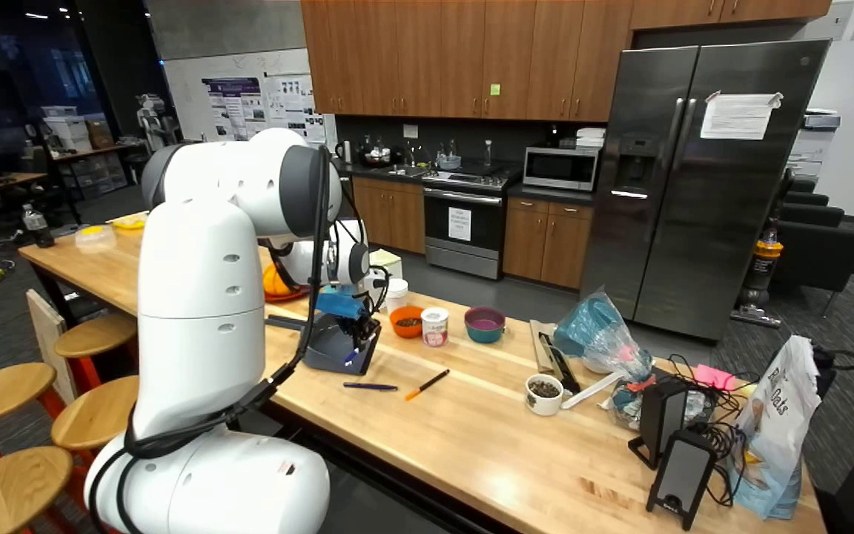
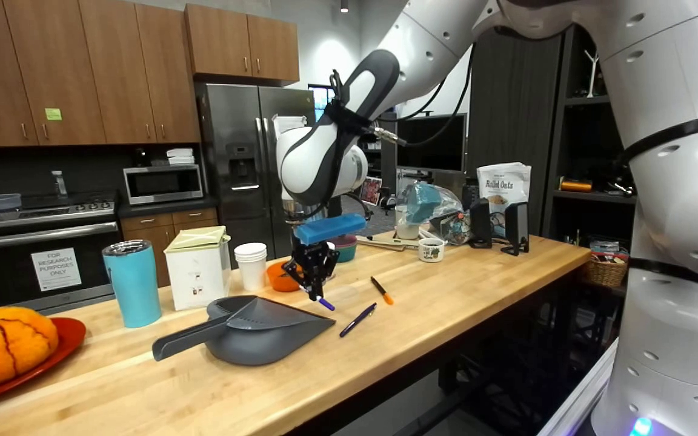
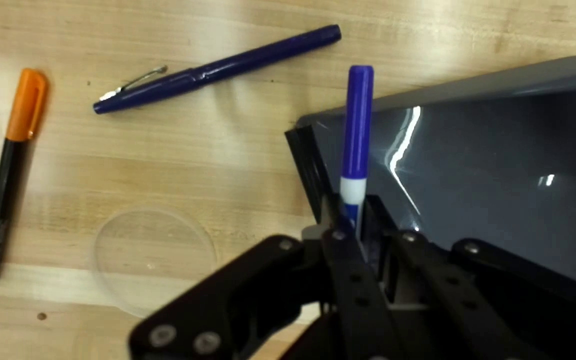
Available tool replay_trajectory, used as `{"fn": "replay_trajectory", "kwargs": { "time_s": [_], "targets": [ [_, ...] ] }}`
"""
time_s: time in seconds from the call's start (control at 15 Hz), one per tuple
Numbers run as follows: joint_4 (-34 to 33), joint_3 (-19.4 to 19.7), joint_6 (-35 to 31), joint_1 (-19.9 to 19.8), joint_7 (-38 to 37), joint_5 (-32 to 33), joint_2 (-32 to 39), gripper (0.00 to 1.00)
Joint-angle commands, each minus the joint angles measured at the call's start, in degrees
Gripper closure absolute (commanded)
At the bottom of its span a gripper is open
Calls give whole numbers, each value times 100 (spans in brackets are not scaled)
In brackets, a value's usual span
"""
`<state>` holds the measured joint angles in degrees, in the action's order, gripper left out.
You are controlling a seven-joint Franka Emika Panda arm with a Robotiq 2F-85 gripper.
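Observation:
My gripper (image 3: 350,210) is shut on a blue marker (image 3: 358,125) with a white band; its capped end points out past the fingers, and its rear part is hidden between them. In an exterior view the marker (image 2: 325,304) slants downward above the table, beside the front of a dark grey dustpan (image 2: 264,339). The dustpan (image 3: 468,160) lies under and to the right of the jaws in the wrist view. A dark blue pen (image 3: 248,62) with a metal clip and an orange-capped black marker (image 3: 5,185) lie on the wood. A clear round disc (image 3: 153,260) rests near them.
An orange bowl (image 1: 406,322), a white canister (image 1: 435,328) and a purple-teal bowl (image 1: 485,325) stand behind the gripper. Farther along are a small white cup (image 1: 543,394), black speakers (image 1: 683,475) and an oats bag (image 1: 775,430). A turquoise tumbler (image 2: 132,284) and white box (image 2: 197,269) stand behind the dustpan.

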<state>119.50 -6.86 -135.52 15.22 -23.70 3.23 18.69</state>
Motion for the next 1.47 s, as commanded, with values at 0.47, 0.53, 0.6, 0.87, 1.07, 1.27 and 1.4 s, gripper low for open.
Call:
{"fn": "replay_trajectory", "kwargs": {
  "time_s": [0.47,0.53,0.6,0.87,1.07,1.27,1.4],
  "targets": [
    [-879,-79,-78,-114,1162,-101,598,97],
    [-934,-112,-96,-105,1226,-142,645,97],
    [-994,-140,-80,-86,1257,-166,713,97],
    [-1145,-212,-59,49,1253,-95,927,97],
    [-1244,-256,-24,153,1253,-84,1069,97],
    [-1302,-268,-29,281,1225,-39,1162,97],
    [-1327,-274,-36,357,1225,-20,1207,97]
  ]
}}
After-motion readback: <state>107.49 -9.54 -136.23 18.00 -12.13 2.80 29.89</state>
